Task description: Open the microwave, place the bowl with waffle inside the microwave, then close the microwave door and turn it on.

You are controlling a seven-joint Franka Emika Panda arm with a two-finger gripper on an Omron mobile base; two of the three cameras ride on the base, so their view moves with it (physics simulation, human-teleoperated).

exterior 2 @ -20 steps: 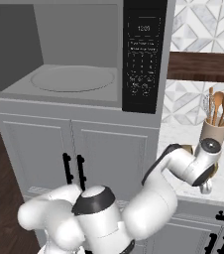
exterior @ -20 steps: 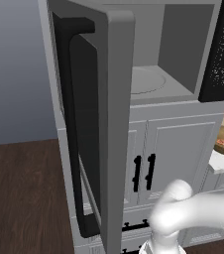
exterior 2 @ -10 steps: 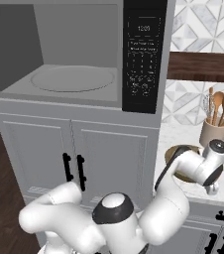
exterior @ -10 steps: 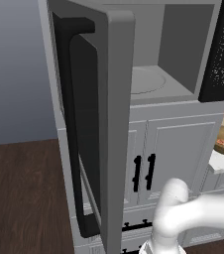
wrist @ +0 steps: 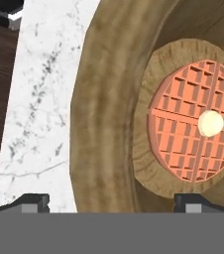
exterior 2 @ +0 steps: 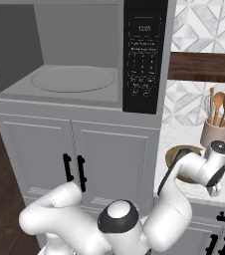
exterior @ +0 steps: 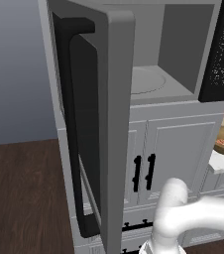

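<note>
Microwave door [exterior: 96, 124] is seen swung fully open in the left base view. In the right base view, the bowl [exterior 2: 176, 157] is shown on the counter [exterior 2: 184, 137], right of the microwave [exterior 2: 84, 55]. In the hand view, the gripper [wrist: 111, 202] is spread wide over the bowl rim, nothing held; grasping is judged in hand, and a straddle and squeeze are called for next.

The tall black control panel [exterior 2: 144, 57] of the large grey microwave [exterior 2: 79, 55] carries white markings (a small display line on top), but they are too blurred to read.
</note>
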